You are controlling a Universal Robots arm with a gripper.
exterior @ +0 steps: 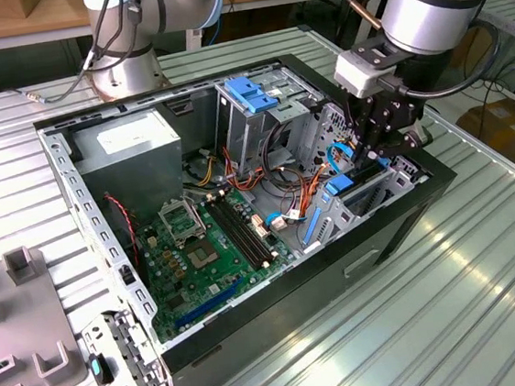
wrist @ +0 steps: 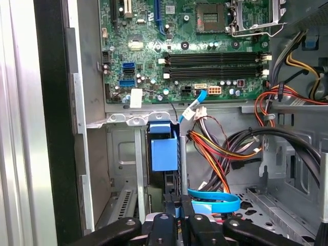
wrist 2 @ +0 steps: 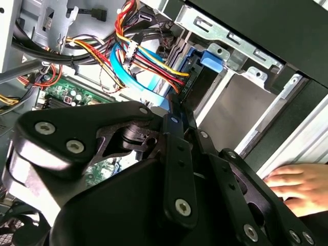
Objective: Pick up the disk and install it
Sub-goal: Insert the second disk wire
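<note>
Black gripper point(wrist: 180, 215), fingers narrowed on the edge of the disk point(wrist: 165, 154), stands inside the open computer case point(exterior: 85, 220). By appearance the disk sits partly within its bay at the case's front corner; full seating cannot be told.

Disk point(exterior: 344, 182): stands on edge inside the open computer case, at the front drive bay on the exterior view's right. Blue plastic end tab visible at its end in all views point(wrist: 164, 152) point(wrist 2: 197, 77). Dark edge runs down into the bay slot; label not visible.
</note>
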